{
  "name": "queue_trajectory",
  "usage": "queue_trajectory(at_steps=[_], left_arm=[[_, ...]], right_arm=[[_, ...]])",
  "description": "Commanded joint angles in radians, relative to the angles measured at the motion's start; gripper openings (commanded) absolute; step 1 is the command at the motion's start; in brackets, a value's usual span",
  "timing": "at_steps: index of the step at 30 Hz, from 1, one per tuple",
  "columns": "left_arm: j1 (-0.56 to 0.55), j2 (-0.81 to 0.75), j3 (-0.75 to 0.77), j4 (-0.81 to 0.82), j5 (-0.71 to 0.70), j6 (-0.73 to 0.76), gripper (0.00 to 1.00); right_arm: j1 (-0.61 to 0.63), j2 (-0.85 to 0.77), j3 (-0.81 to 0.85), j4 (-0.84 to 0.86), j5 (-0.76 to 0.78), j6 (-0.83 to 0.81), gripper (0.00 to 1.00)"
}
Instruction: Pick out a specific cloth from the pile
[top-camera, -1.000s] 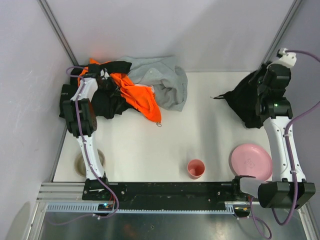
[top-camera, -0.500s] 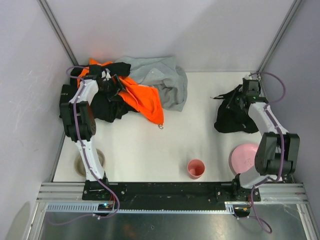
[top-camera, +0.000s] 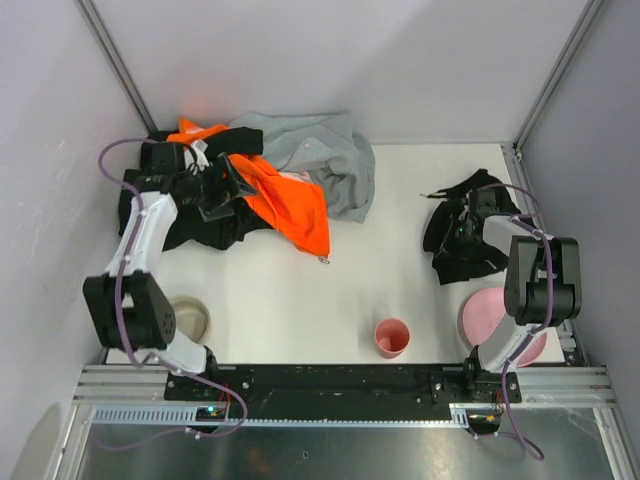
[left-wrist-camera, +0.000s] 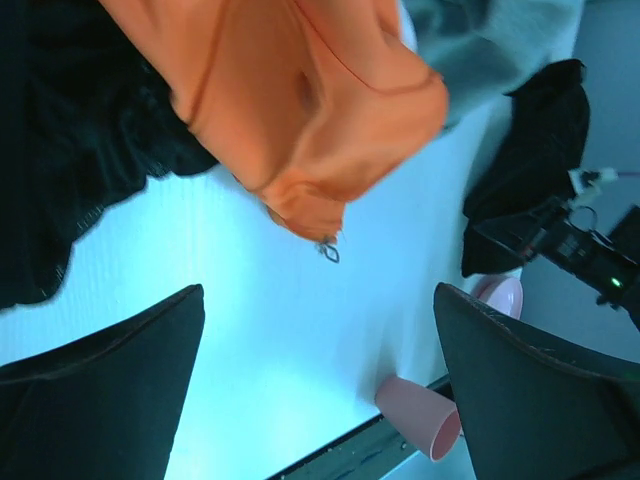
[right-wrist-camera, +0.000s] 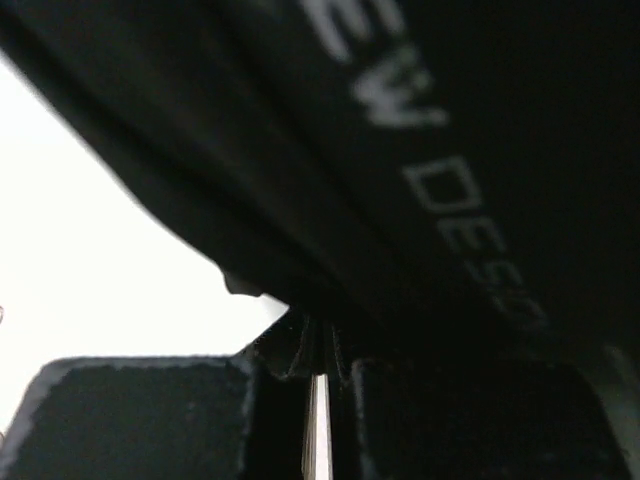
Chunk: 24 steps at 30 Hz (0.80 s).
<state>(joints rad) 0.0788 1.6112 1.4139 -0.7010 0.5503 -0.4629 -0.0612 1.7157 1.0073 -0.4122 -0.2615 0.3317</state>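
On a white tabletop (top-camera: 300, 290) boxed in by pale grey walls. At the right gripper (right-wrist-camera: 318, 340): pressed together to a hairline slit, pinching what looks like a thin fold of the cloth (top-camera: 452, 260) right at the tips, with printed black fabric draped across the wrist camera. Held low, so most of the black piece slumps on the table beneath and around the fingers rather than hanging. Judged a set-down spot chosen well apart from the pile (top-camera: 300, 200), to keep the picked piece from mixing back in. Just nearer the base than that grip, the pink plate (top-camera: 478, 315), partly hidden by the arm; further off toward the other arm, the pink cup (top-camera: 392, 337). At the left gripper (left-wrist-camera: 318, 320): spread wide, gripping nothing, bare table showing between the fingers. Hovers at the heap's near edge, probably open and raised so that nothing from the heap snags or gets dragged along. Directly ahead of those fingers, the bright orange garment (left-wrist-camera: 300, 110), a small metal ring (left-wrist-camera: 328, 250) dangling at its lowest corner; off to one side, the larger black garment (left-wrist-camera: 70, 150); beyond both, the light grey garment (top-camera: 330, 165). Judged nearly done: separation achieved, release of the right pinch not yet made.
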Motion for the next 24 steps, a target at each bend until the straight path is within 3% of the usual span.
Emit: queue_trajectory(at_steps=[1,10,13,19,24], left_arm=[[0.004,-0.195,-0.082,0.033,0.100,-0.009,1.00],[0.004,-0.409,-0.160,0.057,0.229,-0.021,1.00],[0.003,-0.446,-0.184,0.060,0.244,-0.008,1.00],[0.004,-0.491,-0.237,0.060,0.267,0.005,1.00],[0.004,-0.522,-0.284,0.059,0.254,0.020,1.00]], right_arm=[[-0.002,0.020,-0.045,0.046,-0.018,-0.011,0.00],[0.003,-0.049,-0.111,0.078,-0.002,-0.012,0.00],[0.007,-0.093,-0.123,0.074,0.002,-0.014,0.06],[0.039,-0.210,-0.137,0.044,0.028,-0.015,0.33],[0.094,-0.318,-0.151,0.005,0.062,-0.004,0.70]])
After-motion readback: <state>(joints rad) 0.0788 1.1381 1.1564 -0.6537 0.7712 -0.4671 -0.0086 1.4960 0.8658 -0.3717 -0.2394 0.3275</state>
